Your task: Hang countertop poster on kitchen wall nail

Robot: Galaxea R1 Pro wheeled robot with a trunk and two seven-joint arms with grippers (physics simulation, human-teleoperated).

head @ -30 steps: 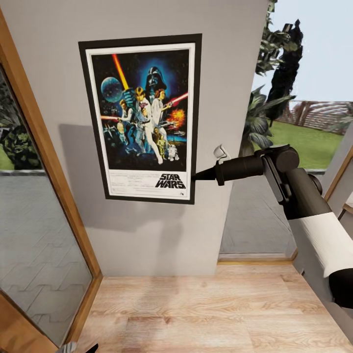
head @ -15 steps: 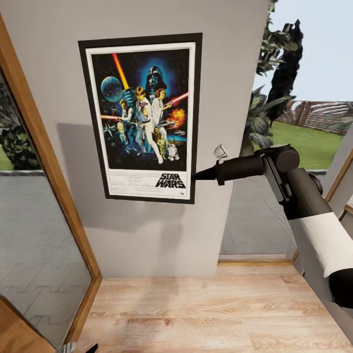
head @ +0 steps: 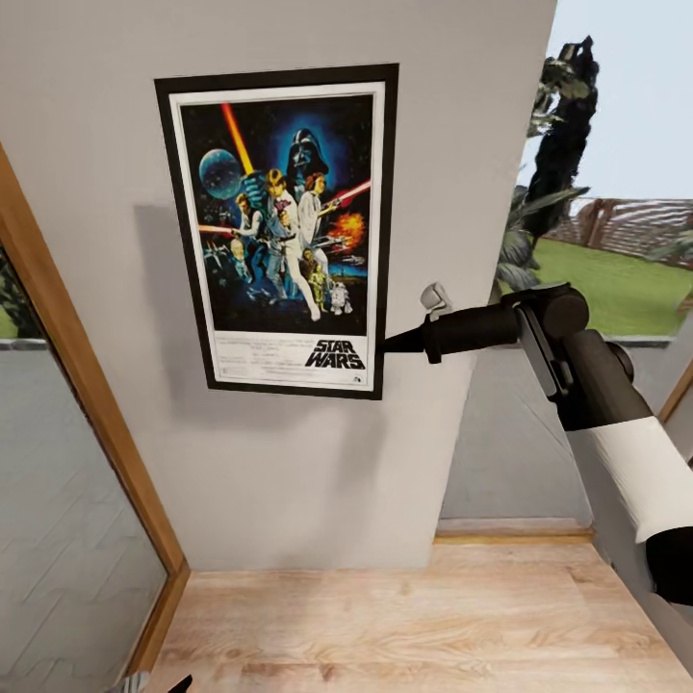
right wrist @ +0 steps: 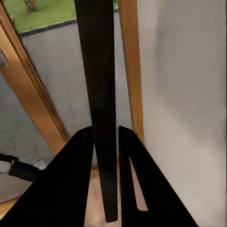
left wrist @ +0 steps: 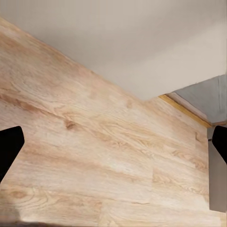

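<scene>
We see the grey wall (head: 289, 481), our landmark, with the poster (head: 284, 231) in the air in front of it, upright, presumably for hanging on a nail. Our right gripper (head: 387, 343) pinches its lower right edge, holding it up. Our left gripper's (left wrist: 113, 142) fingers are spread over the wooden floor (left wrist: 94, 156).

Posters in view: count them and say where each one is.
1. The poster is in the air in front of the grey wall, its lower right edge pinched by the right gripper; the right wrist view shows its frame edge-on between the fingers.
</scene>
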